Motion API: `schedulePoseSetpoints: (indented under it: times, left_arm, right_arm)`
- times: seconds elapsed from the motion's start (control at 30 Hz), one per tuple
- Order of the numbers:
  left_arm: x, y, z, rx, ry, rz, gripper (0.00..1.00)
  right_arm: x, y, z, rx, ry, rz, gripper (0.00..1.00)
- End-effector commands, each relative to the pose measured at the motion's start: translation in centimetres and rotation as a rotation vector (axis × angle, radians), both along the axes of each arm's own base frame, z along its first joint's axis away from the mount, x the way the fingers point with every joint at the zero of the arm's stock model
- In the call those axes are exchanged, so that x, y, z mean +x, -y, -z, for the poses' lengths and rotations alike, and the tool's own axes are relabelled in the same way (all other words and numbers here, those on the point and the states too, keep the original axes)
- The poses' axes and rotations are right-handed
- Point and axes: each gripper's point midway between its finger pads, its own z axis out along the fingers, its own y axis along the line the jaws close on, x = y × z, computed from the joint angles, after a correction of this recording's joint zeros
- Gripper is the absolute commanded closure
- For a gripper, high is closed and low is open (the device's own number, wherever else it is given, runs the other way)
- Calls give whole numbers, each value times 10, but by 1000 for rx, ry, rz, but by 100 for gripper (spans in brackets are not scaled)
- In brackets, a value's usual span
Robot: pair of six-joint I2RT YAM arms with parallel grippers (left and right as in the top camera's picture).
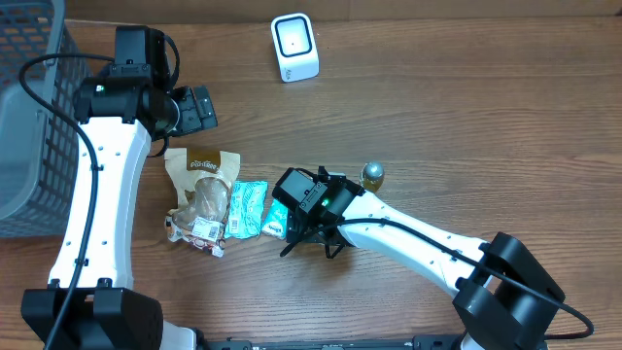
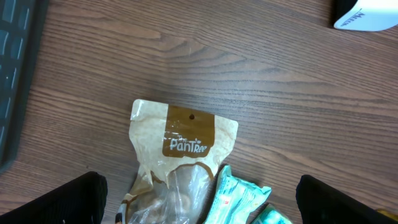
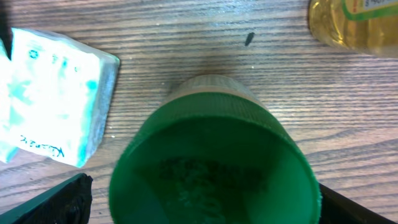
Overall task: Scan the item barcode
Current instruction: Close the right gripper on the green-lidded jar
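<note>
Filling right wrist's view, a green-capped jar [image 3: 211, 168] goes unseen overhead.

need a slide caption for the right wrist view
Open right gripper straddling a green-capped container on the wooden table; white-and-teal packet at left, golden bottle at top right.

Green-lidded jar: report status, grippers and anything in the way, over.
Left gripper open over PanTree snack bag. Right gripper open, straddling green-lidded jar, not clamped. Teal packet close beside jar; barcode scanner well away.
</note>
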Motion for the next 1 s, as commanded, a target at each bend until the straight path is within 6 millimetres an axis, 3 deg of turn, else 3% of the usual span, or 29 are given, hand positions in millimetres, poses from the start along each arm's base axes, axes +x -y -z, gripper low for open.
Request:
schedulePoseSetpoints:
  times: [0.0, 0.23, 0.4, 0.6, 0.77, 0.97]
  left_arm:
    - [2, -2, -7, 15, 22, 8, 1]
    - [2, -2, -7, 15, 22, 8, 0]
    - [2, -2, -7, 15, 22, 8, 0]
    - [2, -2, -7, 15, 21, 8, 0]
    - [2, -2, -7, 15, 22, 8, 0]
    - [2, -2, -7, 15, 21, 8, 0]
  right_arm:
    - [0, -1, 1, 4, 4, 12, 0]
    - [1, -1, 0, 2, 8, 13, 12]
    - [4, 2, 0, -11, 25, 16, 27]
    - [8, 5, -1, -34, 53, 10, 32]
    - [16, 10, -2, -94, 98, -136, 48]
    - [17, 9, -3, -133, 101, -351, 47]
